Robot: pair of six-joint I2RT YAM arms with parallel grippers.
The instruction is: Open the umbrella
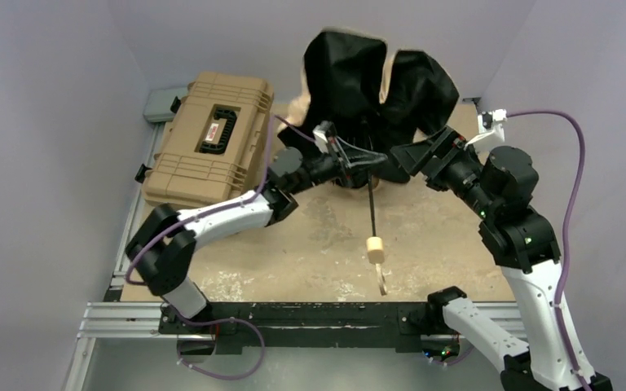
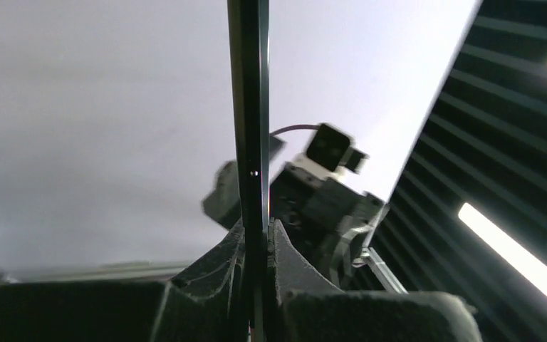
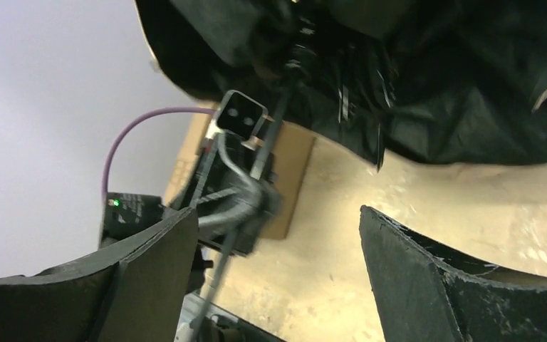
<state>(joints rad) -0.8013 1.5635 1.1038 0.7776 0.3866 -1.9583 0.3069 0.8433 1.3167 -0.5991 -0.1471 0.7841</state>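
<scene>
Black crumpled umbrella (image 1: pixel 375 81), slim shaft (image 1: pixel 371 208) pinched in left tool (image 2: pixel 257 242).

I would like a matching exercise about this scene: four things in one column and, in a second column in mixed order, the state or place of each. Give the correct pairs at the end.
Column one:
1. left gripper
2. right gripper
3. umbrella handle
4. tan hard case

Column two:
A. at the far left of the table, lid closed
B. open, with nothing between its fingers
C. shut on the black shaft
D. small and beige, at the near end of the shaft

Pairs: 1-C; 2-B; 3-D; 4-A
</scene>
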